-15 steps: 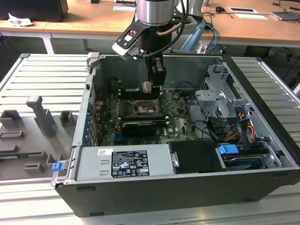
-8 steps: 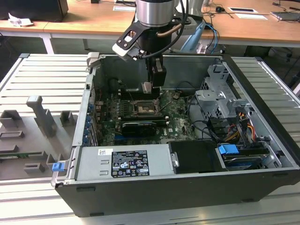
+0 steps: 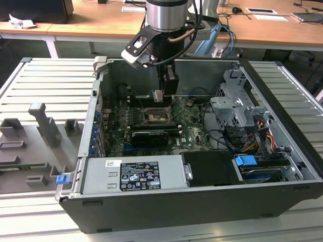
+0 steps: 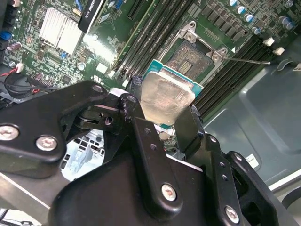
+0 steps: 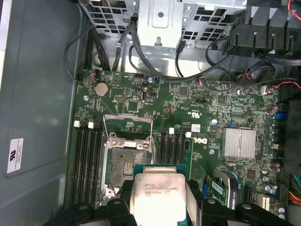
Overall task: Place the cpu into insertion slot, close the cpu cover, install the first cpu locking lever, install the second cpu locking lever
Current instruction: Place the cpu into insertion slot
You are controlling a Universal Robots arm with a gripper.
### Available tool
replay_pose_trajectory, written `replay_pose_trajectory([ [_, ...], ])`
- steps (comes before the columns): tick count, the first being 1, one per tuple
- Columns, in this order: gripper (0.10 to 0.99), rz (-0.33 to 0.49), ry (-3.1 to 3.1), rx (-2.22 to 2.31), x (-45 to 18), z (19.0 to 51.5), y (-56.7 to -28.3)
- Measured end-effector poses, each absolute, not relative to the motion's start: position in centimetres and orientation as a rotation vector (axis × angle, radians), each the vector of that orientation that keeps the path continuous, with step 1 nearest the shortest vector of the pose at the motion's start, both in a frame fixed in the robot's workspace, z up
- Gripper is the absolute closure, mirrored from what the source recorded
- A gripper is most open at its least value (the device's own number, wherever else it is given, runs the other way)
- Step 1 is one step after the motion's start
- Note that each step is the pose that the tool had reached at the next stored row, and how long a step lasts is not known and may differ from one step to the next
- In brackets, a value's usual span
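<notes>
Gripper (image 4: 165, 117) fingers (image 4: 143, 141) pinch cpu (image 4: 162, 94) near insertion slot (image 4: 190, 55).
Exterior view: case (image 3: 151, 214) on slatted table (image 3: 30, 85), desks (image 3: 101, 20) at twelve o'clock.

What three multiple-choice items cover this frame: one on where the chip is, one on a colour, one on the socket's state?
1. Where is the small flat square cpu with the pale silver metal face?
A) seated in the socket
B) between the fingers of the black gripper, above the board
C) on the grey table outside the case

2. What colour is the motherboard?
A) red
B) green
C) white

3. What state is the square dark insertion slot with the silver metal rim in?
A) empty, contacts bare
B) filled by a chip
C) shut under its cover

Answers:
1 B, the fingers clamp the chip's two edges in both wrist views.
2 B, green circuit board surrounds the socket.
3 A, the dark contact field lies uncovered in the first wrist view.
</notes>
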State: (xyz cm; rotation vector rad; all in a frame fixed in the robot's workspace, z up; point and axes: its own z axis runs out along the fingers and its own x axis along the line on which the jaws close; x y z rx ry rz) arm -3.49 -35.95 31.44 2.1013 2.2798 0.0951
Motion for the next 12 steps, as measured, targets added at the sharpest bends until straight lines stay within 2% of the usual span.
replay_pose_trajectory([
  [12, 0.561, 0.094, 2.279, 2.101, -3.5, 29.8, -35.9],
])
